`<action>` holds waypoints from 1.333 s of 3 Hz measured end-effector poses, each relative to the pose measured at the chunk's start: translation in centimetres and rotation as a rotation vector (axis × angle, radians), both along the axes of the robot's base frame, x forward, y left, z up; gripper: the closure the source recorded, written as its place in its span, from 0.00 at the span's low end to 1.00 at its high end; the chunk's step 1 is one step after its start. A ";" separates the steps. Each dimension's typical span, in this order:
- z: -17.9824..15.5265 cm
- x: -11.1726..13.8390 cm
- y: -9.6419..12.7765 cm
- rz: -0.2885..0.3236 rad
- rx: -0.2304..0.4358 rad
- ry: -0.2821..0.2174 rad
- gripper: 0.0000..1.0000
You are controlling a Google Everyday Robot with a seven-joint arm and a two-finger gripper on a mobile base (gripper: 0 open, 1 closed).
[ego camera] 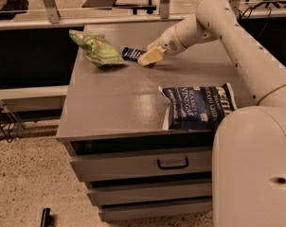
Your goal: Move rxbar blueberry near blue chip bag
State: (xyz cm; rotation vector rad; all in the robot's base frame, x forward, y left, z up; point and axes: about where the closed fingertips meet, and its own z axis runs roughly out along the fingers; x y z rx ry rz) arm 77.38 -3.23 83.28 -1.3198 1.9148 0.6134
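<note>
The rxbar blueberry (131, 54), a small flat navy wrapper, lies on the grey cabinet top (114, 103) near its back middle. My gripper (149, 57) sits at the bar's right end, its cream fingers low over the surface and touching or nearly touching the wrapper. The blue chip bag (198, 106), large and dark blue with white lettering, lies at the front right of the top, well apart from the bar.
A green chip bag (96, 49) lies at the back left, just left of the bar. The cabinet has drawers (171, 163) below its front edge. My arm (237, 41) crosses over the right side. Chairs and a rail stand behind.
</note>
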 end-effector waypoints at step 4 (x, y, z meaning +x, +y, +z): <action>5.5 -0.8 -1.6 0.030 -0.048 -0.071 1.00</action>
